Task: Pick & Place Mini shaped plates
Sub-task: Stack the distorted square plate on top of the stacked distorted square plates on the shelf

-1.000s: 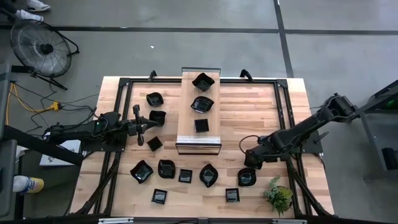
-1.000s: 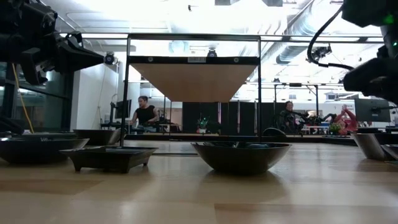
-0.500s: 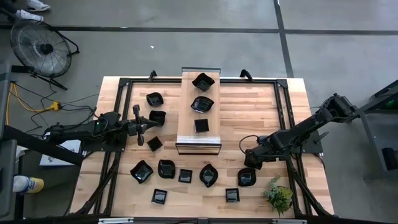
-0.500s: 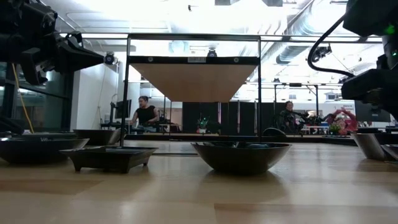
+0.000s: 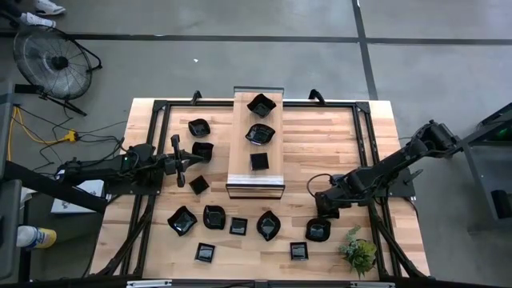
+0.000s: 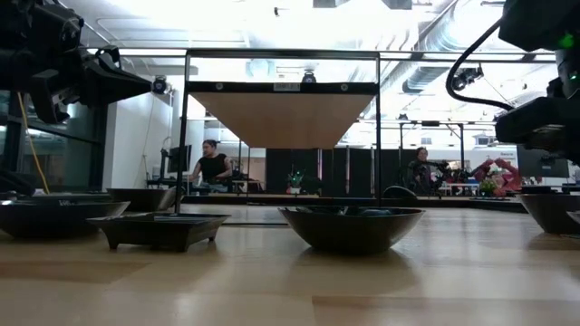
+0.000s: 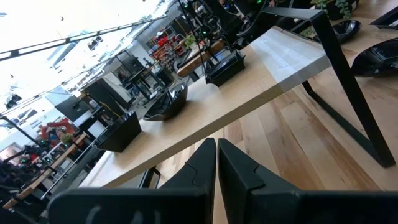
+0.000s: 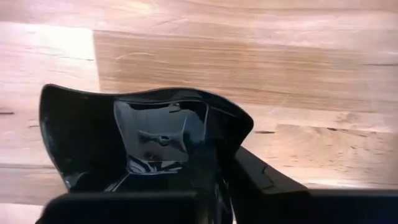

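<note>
Several small glossy black plates lie on the wooden table (image 5: pixel 376 144). Three more rest on a raised wooden shelf (image 5: pixel 256 181) in the middle. My right gripper (image 5: pixel 322 211) points down at the far rim of one plate (image 5: pixel 318 232) (image 8: pixel 124 143) near the table's front right and is shut on it. My left gripper (image 5: pixel 182 160) (image 7: pixel 216 163) hovers level at the table's left, shut with nothing between its fingers, near a plate (image 5: pixel 202 150). My right gripper pinches the plate's rim wall (image 8: pixel 231 138), with one finger (image 8: pixel 256 177) outside the wall and the other inside the hollow. The fingers come from above, pointing down. The plate sits upright, open side up; I cannot tell whether it is clear of the table.
A small green plant (image 5: pixel 358 250) stands just right of the held plate, near the front edge. Other plates lie in a row along the front (image 5: pixel 269 225) (image 5: pixel 298 251) (image 5: pixel 214 216). The shelf's black metal frame (image 5: pixel 364 140) crosses the table.
My right gripper has shut on the plate's rim while staying in place. The plate has shifted slightly toward the table's near edge. In the low view its pale side has gone dark.
</note>
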`<control>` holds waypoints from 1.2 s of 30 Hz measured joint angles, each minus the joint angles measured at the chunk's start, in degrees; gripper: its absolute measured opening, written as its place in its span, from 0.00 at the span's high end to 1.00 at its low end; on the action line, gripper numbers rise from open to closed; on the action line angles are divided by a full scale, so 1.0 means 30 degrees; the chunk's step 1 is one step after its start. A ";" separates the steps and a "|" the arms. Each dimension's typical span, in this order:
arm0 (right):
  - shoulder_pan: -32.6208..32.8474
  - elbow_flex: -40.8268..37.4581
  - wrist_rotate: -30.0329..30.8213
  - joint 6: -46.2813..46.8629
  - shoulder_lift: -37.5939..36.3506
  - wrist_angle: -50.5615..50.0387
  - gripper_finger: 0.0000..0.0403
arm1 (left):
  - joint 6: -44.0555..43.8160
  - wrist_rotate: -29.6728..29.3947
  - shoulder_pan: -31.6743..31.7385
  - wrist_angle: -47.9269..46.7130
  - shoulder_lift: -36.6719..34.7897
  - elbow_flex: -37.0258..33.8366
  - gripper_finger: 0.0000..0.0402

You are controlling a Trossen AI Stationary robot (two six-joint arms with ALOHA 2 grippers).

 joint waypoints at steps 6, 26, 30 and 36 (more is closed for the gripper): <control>-0.0150 0.0533 0.0818 -0.0532 -0.0361 0.0043 0.99 | 0.0000 0.0001 0.0007 0.0000 -0.0001 0.0000 0.97; -0.3718 0.6055 0.3464 -0.6008 -0.2563 -0.6190 0.99 | 0.0000 0.0000 0.0000 0.0000 -0.0004 -0.0003 0.97; -0.4647 0.8194 0.4256 -0.7499 -0.2652 -0.8125 0.99 | 0.0000 0.0000 0.0002 0.0000 0.0003 -0.0003 0.97; -0.6726 1.1040 0.5542 -1.0533 -0.2652 -0.9240 0.99 | 0.0000 0.0000 0.0007 0.0000 0.0003 0.0003 0.97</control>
